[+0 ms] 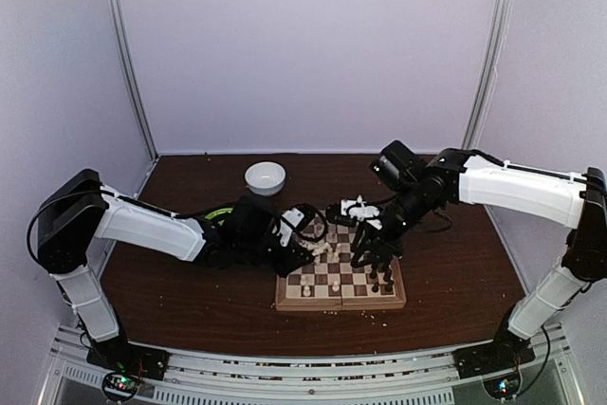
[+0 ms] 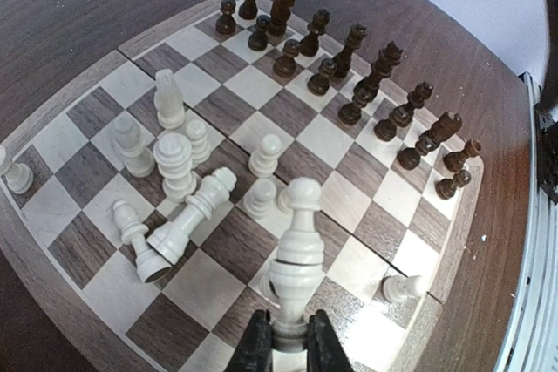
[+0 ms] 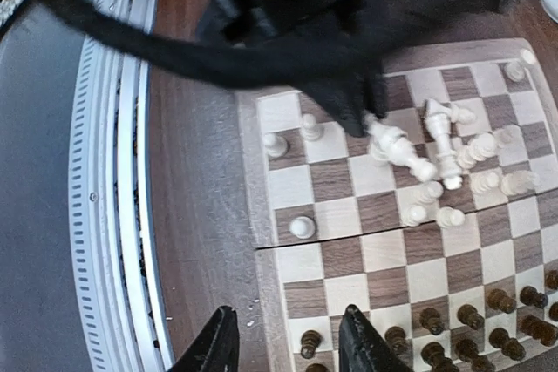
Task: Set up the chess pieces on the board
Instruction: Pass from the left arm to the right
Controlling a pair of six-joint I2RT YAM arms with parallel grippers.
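A white chess piece [image 2: 299, 241] stands pinched at its base in the clenched left gripper [image 2: 289, 344], over the near squares of the wooden board [image 2: 253, 86], which lies on the dark table [image 1: 455, 272] between the two arms. The other white pieces [image 2: 174, 163] crowd one half of the board, several toppled, while the dark pieces [image 2: 321, 77] stand in two rows along the opposite edge. The right gripper [image 3: 288, 341] hangs released and empty above the board's edge by the dark rows; a white bowl [image 1: 265, 176] sits behind the board.

Board [image 2: 327, 141]: smooth wood veneer, slight sheen. Cream pieces [image 2: 174, 163]: glossy. Table [image 2: 78, 6]: dark wood-grain, matt.
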